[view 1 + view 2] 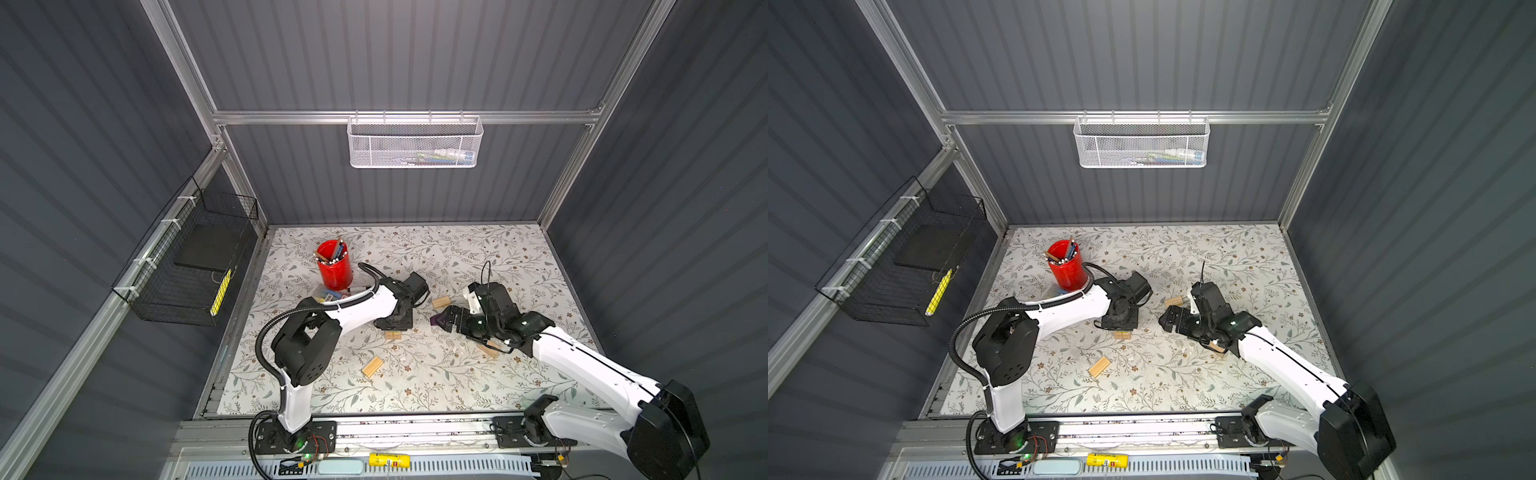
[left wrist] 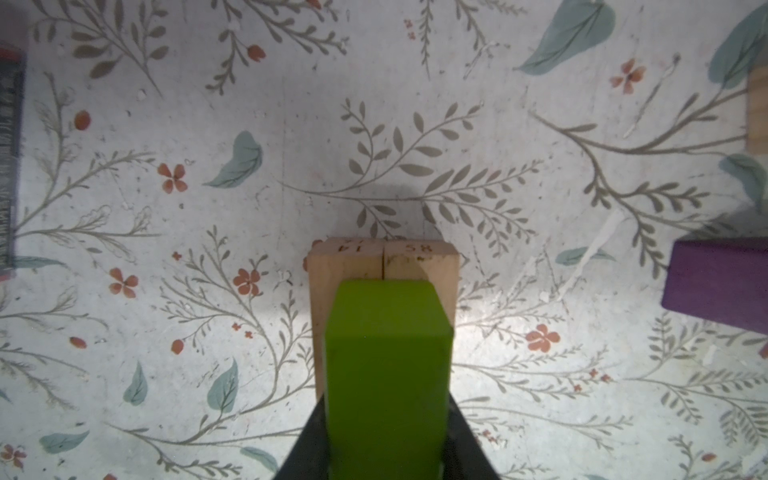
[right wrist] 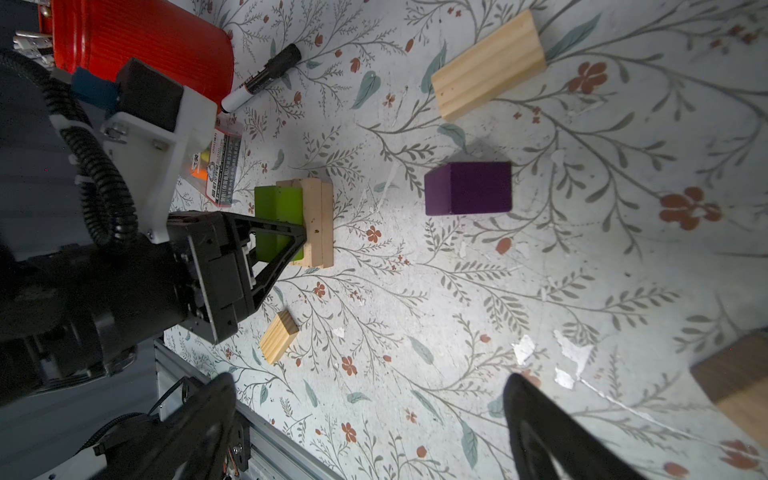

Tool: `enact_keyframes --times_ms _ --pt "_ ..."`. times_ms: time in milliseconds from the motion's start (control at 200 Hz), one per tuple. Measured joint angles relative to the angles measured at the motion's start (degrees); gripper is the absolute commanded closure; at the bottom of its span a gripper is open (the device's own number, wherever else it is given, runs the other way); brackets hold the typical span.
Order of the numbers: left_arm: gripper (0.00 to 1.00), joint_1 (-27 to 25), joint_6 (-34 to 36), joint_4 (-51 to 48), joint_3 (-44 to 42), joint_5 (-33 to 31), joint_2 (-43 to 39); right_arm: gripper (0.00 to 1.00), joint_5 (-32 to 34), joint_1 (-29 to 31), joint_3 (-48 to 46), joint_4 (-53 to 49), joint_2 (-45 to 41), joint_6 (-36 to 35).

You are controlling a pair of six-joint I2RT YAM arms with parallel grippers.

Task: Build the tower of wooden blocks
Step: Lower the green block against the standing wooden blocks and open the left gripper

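The left gripper [image 2: 386, 419] is clamped on the lime-green block [image 2: 386, 353], one black finger on each side face, and points straight down at mid-table, left of centre. The block sits directly below the jaws and appears to touch the top of the pale wood bricks [image 2: 382, 259]. Together they form the tower [image 3: 320, 208], which stands nearer than the red cup [image 1: 336, 270] and to its right. The green block is smooth, with bevelled corners at one end; the bricks are bare, light-grained wood. The right gripper [image 3: 370, 380] is spread wide and holds nothing. The purple block [image 3: 467, 189] lies on the floral mat [image 1: 457, 386] ahead of its fingertips, apart from them and right of the tower. The left wrist view shows a seam between two bricks laid side by side, with handwritten numerals on their end; the right wrist view shows the stacked layers from the side. In both top views the left gripper body covers the green block. One loose grooved brick [image 1: 440, 302] lies far right of the tower, a second grooved brick [image 1: 372, 366] near left.
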Motion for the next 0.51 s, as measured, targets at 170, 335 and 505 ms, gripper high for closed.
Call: enact_keyframes --times_ms 170,335,505 --pt "0.65 0.0 -0.1 0.0 0.0 0.0 0.0 0.01 0.0 0.0 0.0 0.0 0.0 0.0" --pt "0.59 0.0 -0.2 0.0 0.0 0.0 0.0 0.01 -0.2 -0.1 0.0 0.0 0.0 0.0" --pt "0.56 0.0 -0.2 0.0 0.0 0.0 0.0 0.01 -0.2 -0.1 0.0 0.0 0.0 0.0"
